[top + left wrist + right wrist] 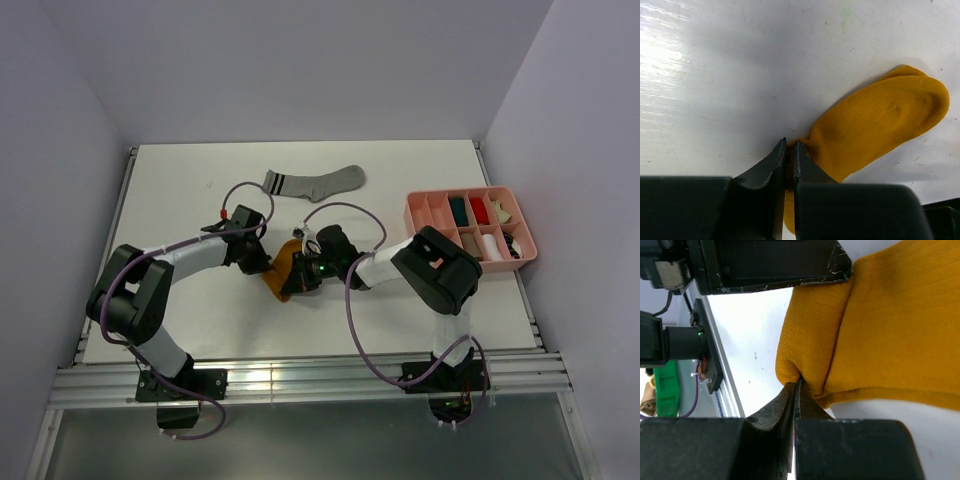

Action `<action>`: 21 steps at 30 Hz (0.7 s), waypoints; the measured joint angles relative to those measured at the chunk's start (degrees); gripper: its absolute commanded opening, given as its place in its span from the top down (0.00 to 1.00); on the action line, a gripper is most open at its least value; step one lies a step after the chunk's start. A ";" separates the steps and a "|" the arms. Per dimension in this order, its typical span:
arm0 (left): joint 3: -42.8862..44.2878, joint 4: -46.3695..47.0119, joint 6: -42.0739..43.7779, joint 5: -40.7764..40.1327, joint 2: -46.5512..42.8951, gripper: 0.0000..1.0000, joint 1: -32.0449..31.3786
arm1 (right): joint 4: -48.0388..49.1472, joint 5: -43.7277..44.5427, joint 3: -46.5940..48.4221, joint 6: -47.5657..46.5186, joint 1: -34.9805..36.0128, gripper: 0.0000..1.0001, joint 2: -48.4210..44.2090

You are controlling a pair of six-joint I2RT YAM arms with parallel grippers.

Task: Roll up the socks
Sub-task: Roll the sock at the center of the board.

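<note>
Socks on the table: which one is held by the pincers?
The mustard-orange sock, pinched by left pincer and right pincer; the grey striped sock lies untouched farther back.

The left gripper (264, 262) and right gripper (302, 272) sit nose to nose, both pinched tight on the mustard sock (281, 283), so each blocks the other's way forward. Outward of the left gripper and back toward the bases, bare table (200, 310) gives free passage. Ahead of both, more bare surface runs up to the grey sock (312, 183), lying flat and well apart. Outward of the right gripper, past its own arm, stands a walled pink tray (415, 212).
</note>
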 measured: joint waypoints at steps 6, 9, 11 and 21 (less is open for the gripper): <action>-0.50 0.09 0.04 -0.83 -0.13 1.00 -0.04 | -4.31 4.07 -0.02 -2.12 0.07 0.76 -3.15; -0.52 0.20 0.24 -0.87 -0.15 1.00 -0.04 | -8.22 7.61 -0.02 -4.98 0.15 0.62 -6.34; -0.48 0.20 0.52 -0.96 -0.15 1.00 -0.04 | -10.91 10.88 0.09 -7.48 0.61 0.56 -8.98; 0.83 -1.92 2.49 -1.38 0.37 0.99 -0.11 | -19.61 32.92 6.75 -22.16 11.82 0.46 -14.82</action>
